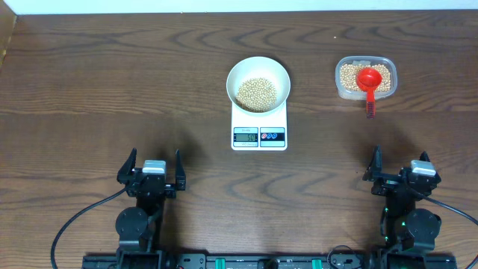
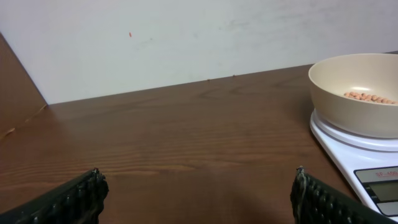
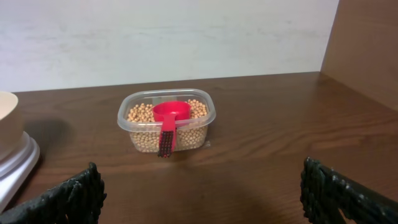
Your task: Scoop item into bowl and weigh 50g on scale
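The cream-white bowl (image 1: 258, 82) sits on the white scale (image 1: 259, 128) at mid-table and holds a heap of tan beans (image 1: 257, 93). Bowl (image 2: 360, 93) and scale (image 2: 367, 162) also show at the right of the left wrist view. More beans (image 1: 351, 75) fill a clear plastic tub (image 1: 365, 78) at the right, with a red scoop (image 1: 368, 81) lying on it, handle toward me. The tub (image 3: 166, 118) and scoop (image 3: 169, 118) show in the right wrist view. My left gripper (image 1: 153, 166) and right gripper (image 1: 401, 166) are open and empty near the front edge.
The dark wooden table (image 1: 112, 82) runs wide to the left. A white wall (image 3: 168, 37) stands behind it. A brown panel (image 3: 367, 50) rises at the far right, and another at the far left (image 2: 15, 81).
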